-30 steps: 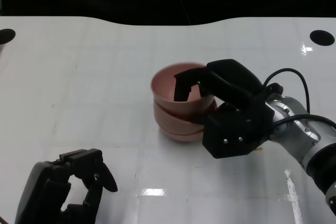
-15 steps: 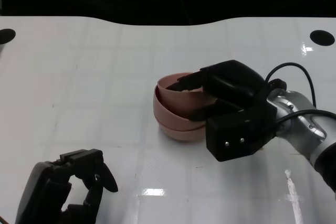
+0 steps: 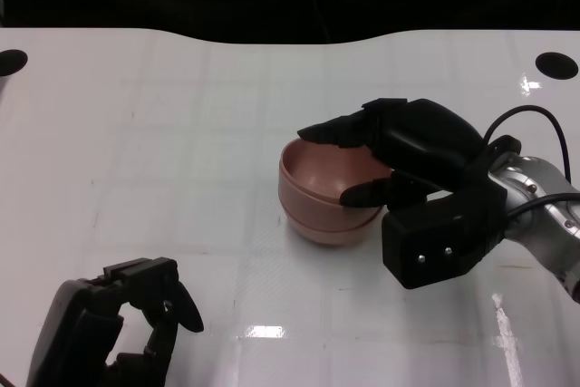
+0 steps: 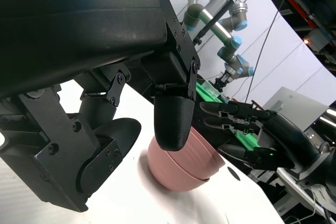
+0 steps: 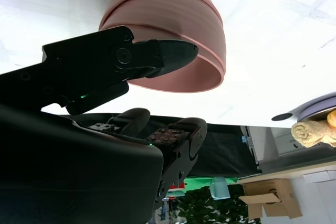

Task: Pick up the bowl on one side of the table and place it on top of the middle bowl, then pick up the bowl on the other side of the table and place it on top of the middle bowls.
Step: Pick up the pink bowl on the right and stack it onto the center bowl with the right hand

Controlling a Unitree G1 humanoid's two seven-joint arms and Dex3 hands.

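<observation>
Pink bowls (image 3: 324, 189) sit nested in one level stack at the middle of the table; the stack also shows in the left wrist view (image 4: 181, 163) and the right wrist view (image 5: 173, 30). My right hand (image 3: 408, 156) arches over the stack's right side. Its fingers spread above the far rim and its thumb lies by the near right wall. From the left wrist, that hand (image 4: 247, 129) shows splayed fingers just beyond the bowls. My left hand (image 3: 118, 328) rests at the table's near left, fingers loosely bent, holding nothing.
The white table (image 3: 163, 133) stretches wide on both sides of the stack. Dark round holes mark its far left corner (image 3: 11, 62) and far right corner (image 3: 555, 64). Other robot arms (image 4: 220, 19) stand beyond the table.
The top bowl, tilted in my right hand a second ago, has dropped level into the stack. My right hand's fingers have spread and drawn slightly right. The left hand has stayed put.
</observation>
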